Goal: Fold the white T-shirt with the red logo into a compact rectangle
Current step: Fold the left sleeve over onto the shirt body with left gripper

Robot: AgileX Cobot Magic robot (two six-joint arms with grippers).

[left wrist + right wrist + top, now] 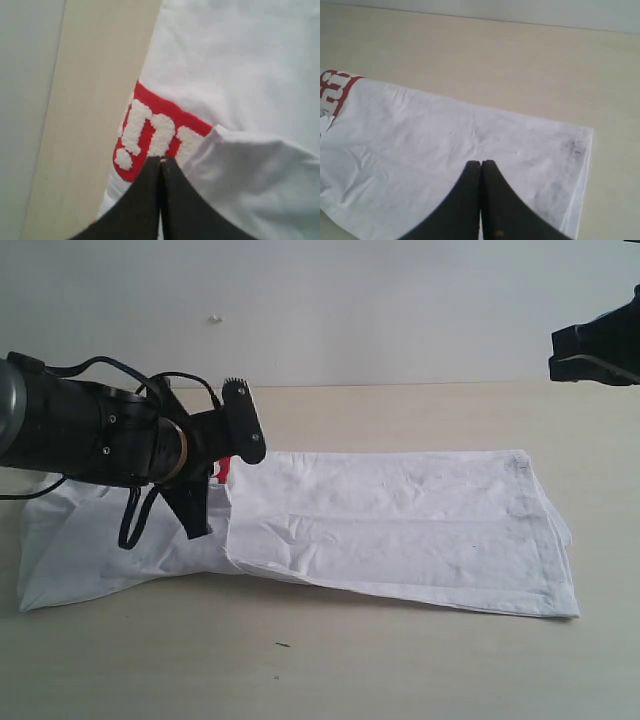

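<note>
Left gripper (161, 160), pinched closed, hangs by the red logo (150, 135).

A pale beige table (400, 670) carried the white T-shirt (400, 530), which lay flat on it, folded lengthwise into a long strip.

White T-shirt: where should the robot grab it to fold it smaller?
Probably the hemmed short end of the white T-shirt, on the exterior view's right, coming down from that side. The shirt lies flat in a long strip, and that end's corners lie free on the table.
</note>
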